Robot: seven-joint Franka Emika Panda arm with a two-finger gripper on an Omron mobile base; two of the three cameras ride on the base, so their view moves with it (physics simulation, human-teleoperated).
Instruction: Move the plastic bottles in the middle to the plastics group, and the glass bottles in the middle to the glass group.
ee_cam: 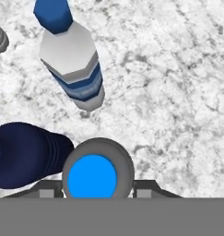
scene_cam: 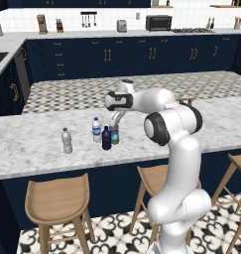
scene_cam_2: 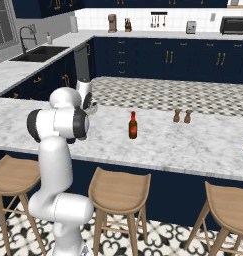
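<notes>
Currently jaws (ee_cam: 97, 188) straddle the blue-capped bottle (ee_cam: 92, 176) on the table (ee_cam: 178, 92); grip state unclear from here.
Risk I see: navy bottle (ee_cam: 28, 161) touching beside it, labelled water bottle (ee_cam: 74, 64) near — either tips if I shift sideways.

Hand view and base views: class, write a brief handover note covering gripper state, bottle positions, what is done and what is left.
Gripper: apparently open, fingers straddling the blue-capped plastic bottle standing on the marble counter.
Solid navy plastic bottle stands beside it, next to the clear blue-labelled water bottle; the greyish unlabelled water bottle is further left.
Done: both plastic bottles appear to be with the plastics.
Left: the amber glass bottle with orange-red label stands apart from the dark bottle at the far right; move it there.
</notes>
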